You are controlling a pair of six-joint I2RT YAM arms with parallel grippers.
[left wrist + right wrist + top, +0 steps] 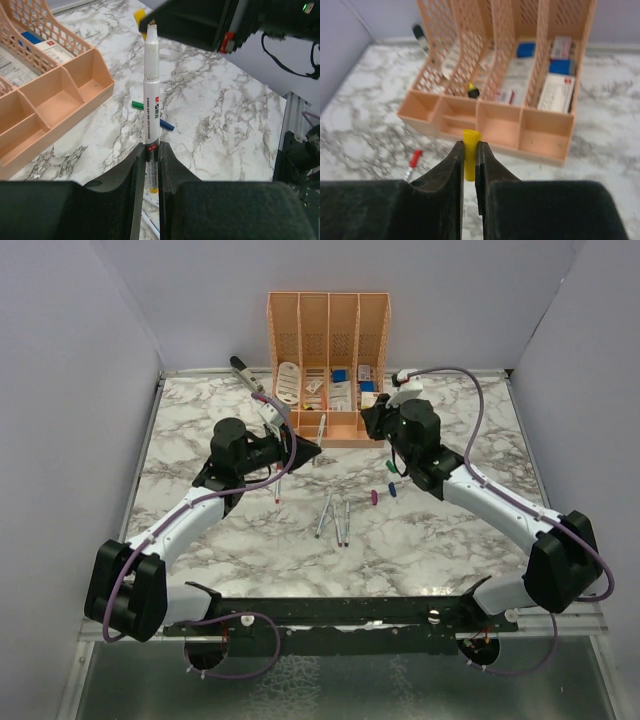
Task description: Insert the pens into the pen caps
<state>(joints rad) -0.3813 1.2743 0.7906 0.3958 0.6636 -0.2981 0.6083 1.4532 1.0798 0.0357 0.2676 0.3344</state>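
Barely begun, I judge: the left gripper [152, 150] pinches one pen [151, 95] near its rear end, and the right gripper [470, 150] is clamped on the yellow cap [469, 167], with the two not yet joined. Three pens [335, 518] lie uncapped at table centre, with the purple cap [374, 497] and blue cap [392, 490] loose just towards 3 o'clock. The marbled table [450, 540] carries an orange organiser [328, 340] at 12 o'clock, and plain grey walls [60, 340] enclose it.

Five pens [337, 521] on the tally: three bunched in the middle of the counter [450, 560], one held pen [152, 100] up off it, one red-ended pen [279, 490] nearer the left edge. Then four showing: yellow cap [469, 160], green cap [137, 105], blue cap [167, 125], purple cap [374, 497]. One orange organiser [328, 315] at the far edge, four upright slots. Two arms: left arm [190, 510], right arm [500, 505].
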